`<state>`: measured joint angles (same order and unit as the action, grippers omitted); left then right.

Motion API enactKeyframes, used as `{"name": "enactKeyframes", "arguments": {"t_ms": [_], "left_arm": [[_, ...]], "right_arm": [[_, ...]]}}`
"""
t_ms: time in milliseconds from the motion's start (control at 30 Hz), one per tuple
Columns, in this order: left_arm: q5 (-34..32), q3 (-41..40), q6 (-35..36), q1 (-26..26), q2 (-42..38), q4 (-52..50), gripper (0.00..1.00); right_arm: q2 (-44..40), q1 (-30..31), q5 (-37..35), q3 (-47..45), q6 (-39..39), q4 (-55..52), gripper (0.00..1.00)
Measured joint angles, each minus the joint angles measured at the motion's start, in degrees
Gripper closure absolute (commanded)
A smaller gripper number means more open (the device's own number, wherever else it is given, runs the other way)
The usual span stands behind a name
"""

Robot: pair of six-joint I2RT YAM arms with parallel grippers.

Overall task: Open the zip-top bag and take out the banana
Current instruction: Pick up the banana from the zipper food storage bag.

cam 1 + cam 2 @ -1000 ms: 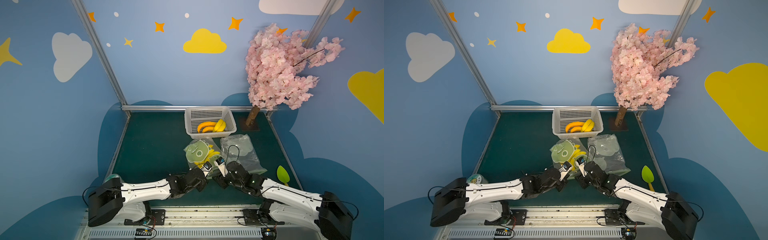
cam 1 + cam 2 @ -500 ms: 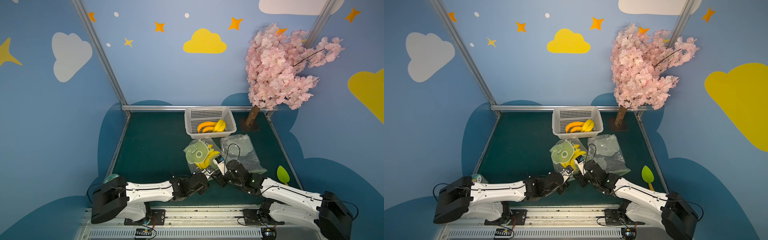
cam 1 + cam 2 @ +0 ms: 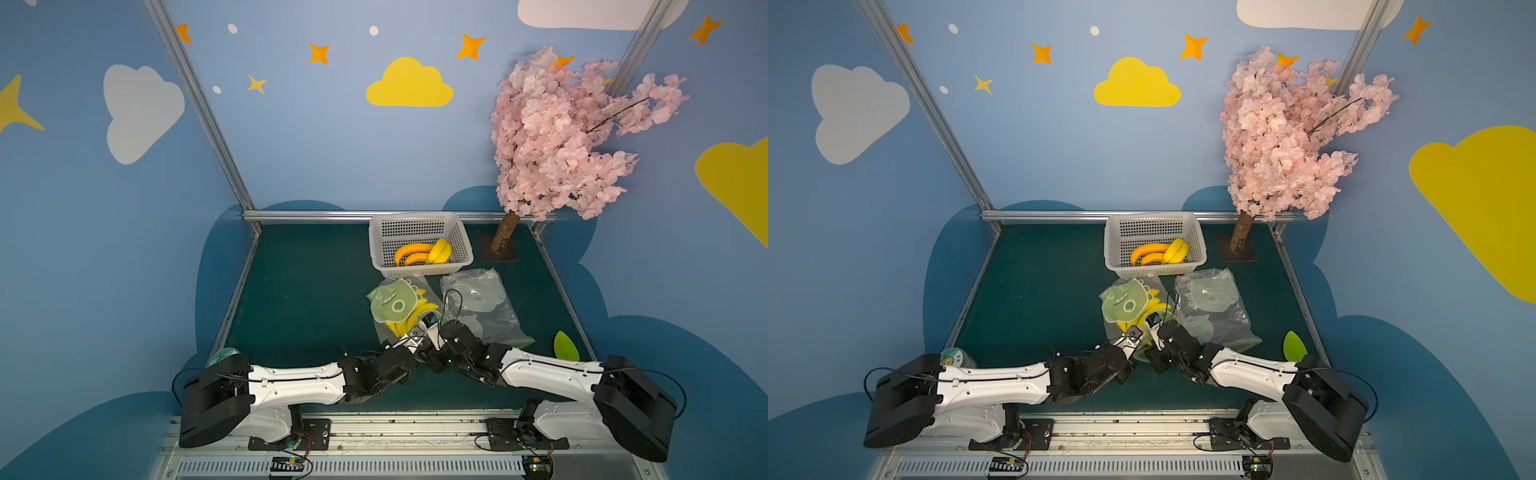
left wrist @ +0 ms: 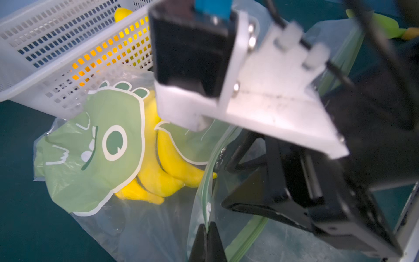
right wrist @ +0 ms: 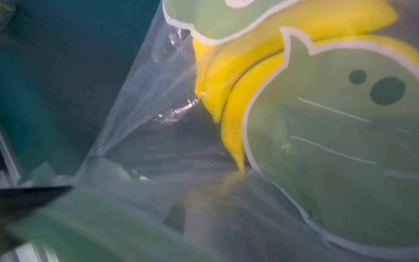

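Note:
The zip-top bag point(image 3: 392, 305) point(image 3: 1125, 303), clear with a green dinosaur print, lies mid-table with the yellow banana point(image 3: 424, 309) bunch inside. In the left wrist view my left gripper point(image 4: 207, 226) is shut on the bag's green zip lip, and the banana point(image 4: 163, 177) shows through the bag point(image 4: 95, 154). My right gripper point(image 4: 226, 186) stands open at the bag's mouth, its two black fingers apart. In the right wrist view the film hangs close in front of the camera, the banana point(image 5: 226, 90) lies beyond it, and one dark finger point(image 5: 34, 197) shows. In both top views the two grippers meet at the bag's near end.
A white basket point(image 3: 415, 272) holding bananas stands just behind the bag. An empty clear bag point(image 3: 482, 307) lies to the right. A pink blossom tree point(image 3: 505, 232) stands at the back right. A green leaf shape point(image 3: 565, 347) lies near the right edge.
My left arm has hardly moved, still shut on the bag's lip. The right arm has moved left, and its gripper has come down a little.

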<state>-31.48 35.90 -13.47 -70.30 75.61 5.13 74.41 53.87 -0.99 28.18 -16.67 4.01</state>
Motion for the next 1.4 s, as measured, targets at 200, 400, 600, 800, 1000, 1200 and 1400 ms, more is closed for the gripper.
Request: {"name": "enactKeyframes", "arguments": {"t_ms": [200, 400, 600, 800, 1000, 1200, 1400], "left_arm": [[-3.26, 0.00, -0.07, 0.00, -0.96, 0.15, 0.97], [-4.42, -0.24, -1.20, -0.07, -2.21, 0.72, 0.97], [-5.75, -2.45, -3.43, -1.38, -1.86, 1.79, 0.97], [-8.98, -4.66, -6.56, -2.16, -1.53, 1.81, 0.97], [-10.45, -4.85, -7.17, -2.16, -1.53, 2.56, 0.97], [-10.40, -4.85, -7.17, -2.21, -1.36, 3.72, 0.97], [-10.23, -5.07, -7.17, -2.21, -1.36, 4.31, 0.97]], "right_arm": [[2.23, 0.09, 0.07, 0.24, -0.46, 0.15, 0.62], [6.38, 1.25, 0.28, 3.76, -0.87, -0.50, 0.63], [6.21, 2.45, 0.00, 8.24, -1.11, -3.69, 0.60], [4.09, 2.60, -2.03, 7.91, -1.11, -4.22, 0.58], [8.04, 2.60, -5.53, 8.79, 0.52, -4.79, 0.55], [12.66, 2.60, -7.28, 11.78, 2.99, -5.46, 0.54], [14.93, 2.56, -7.78, 12.26, 4.94, -4.87, 0.56]]}}
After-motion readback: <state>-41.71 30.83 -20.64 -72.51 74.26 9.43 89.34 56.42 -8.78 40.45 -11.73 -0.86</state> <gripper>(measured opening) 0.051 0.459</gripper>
